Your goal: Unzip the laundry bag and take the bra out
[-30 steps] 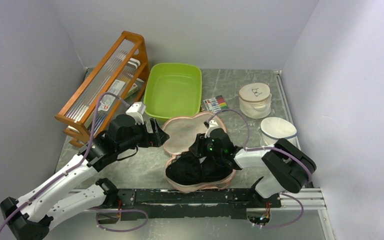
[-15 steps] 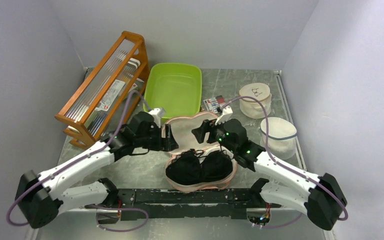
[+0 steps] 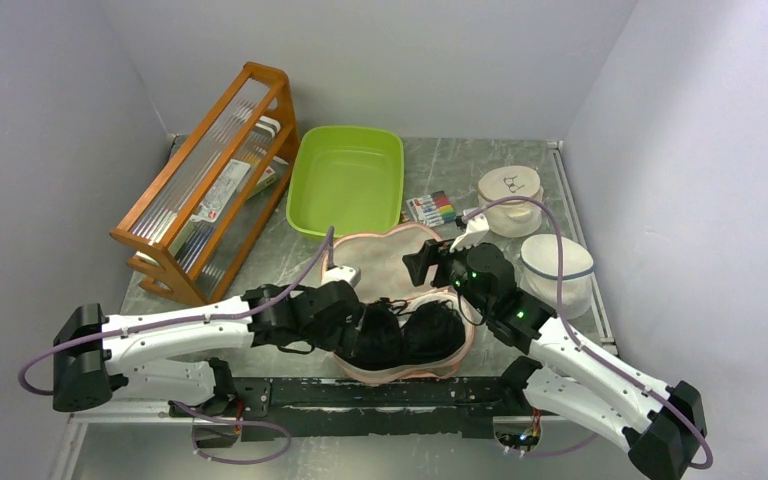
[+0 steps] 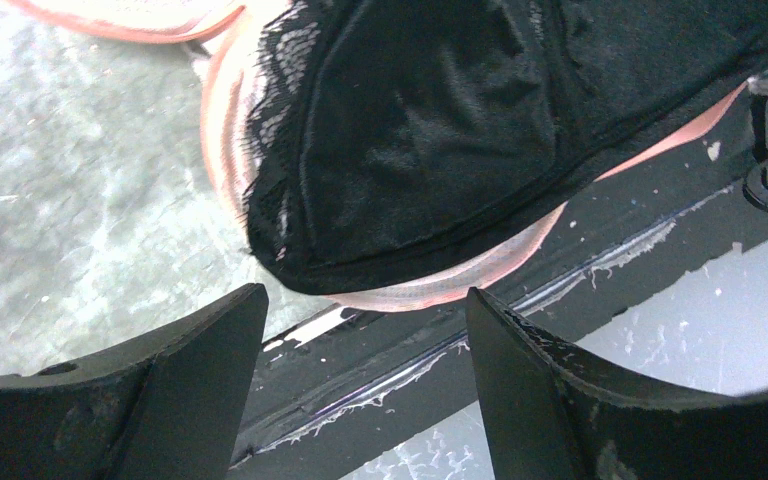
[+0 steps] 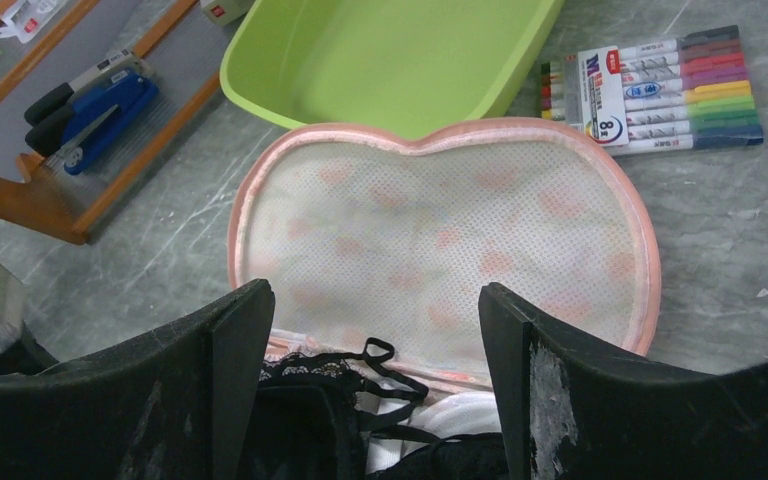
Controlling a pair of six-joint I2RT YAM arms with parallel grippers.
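The laundry bag (image 3: 390, 255) lies open on the table, its mesh-lined lid (image 5: 440, 230) flipped back toward the green tub. The black lacy bra (image 3: 405, 335) lies in the bag's near half, also in the left wrist view (image 4: 430, 130) and in the right wrist view (image 5: 330, 400). My left gripper (image 3: 355, 320) is open and empty at the bra's left edge, low over the bag's pink rim (image 4: 430, 290). My right gripper (image 3: 430, 265) is open and empty above the lid's right side, just behind the bra.
A green tub (image 3: 347, 180) stands behind the bag. A wooden rack (image 3: 210, 170) is at the back left. A pack of markers (image 3: 431, 208) and two round white lidded tubs (image 3: 509, 198) (image 3: 557, 262) stand at the right. A black rail (image 3: 400, 392) runs along the near edge.
My left gripper has moved down and toward the near edge from the bag's left side to the bra's left edge. My right gripper has lifted off the bra and moved back over the lid.
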